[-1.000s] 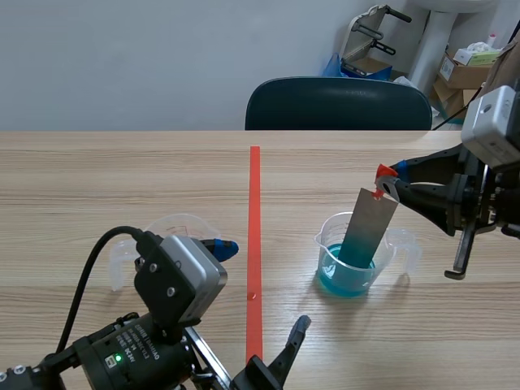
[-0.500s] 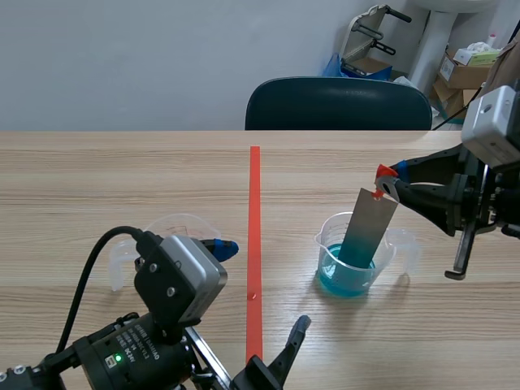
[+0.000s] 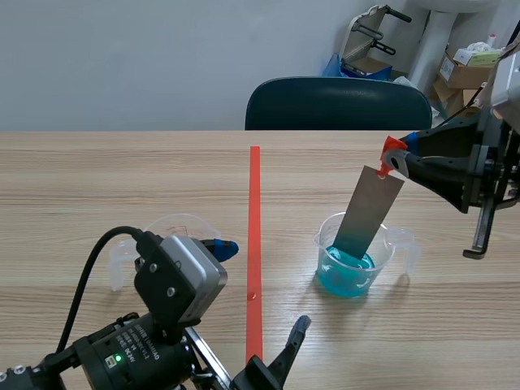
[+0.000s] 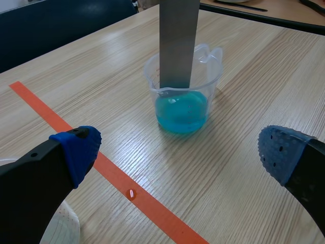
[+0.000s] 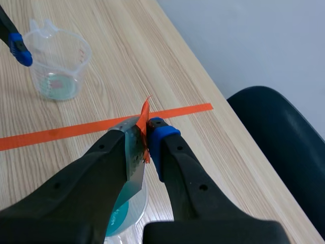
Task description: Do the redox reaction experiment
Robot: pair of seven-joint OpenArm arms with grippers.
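- Right gripper (image 3: 398,162): jaws clamped on an orange-red tab attached to the upper end of the metal strip (image 3: 370,213). The gripper sits at the right of the scene frame, raised off the table.
- Metal strip: tilted, upper end leaning right. Its lower end is inside the measuring cup of blue liquid (image 3: 349,262), right of centre. Whether the tip meets the liquid cannot be determined.
- Left gripper (image 4: 179,151): jaws wide, nothing between them. The measuring cup of blue liquid stands ahead of it, well apart.
- Second measuring cup (image 3: 175,231): clear, lower left of the scene frame, just beside one of the left gripper's blue pads (image 3: 221,248).
- Tape line (image 3: 254,244): runs down the centre, between the two cups.
- Wooden table (image 3: 97,179): carries both cups.
- Dark chair (image 3: 337,103): behind the far edge, upper centre.
- Cardboard boxes (image 3: 467,69): upper right.
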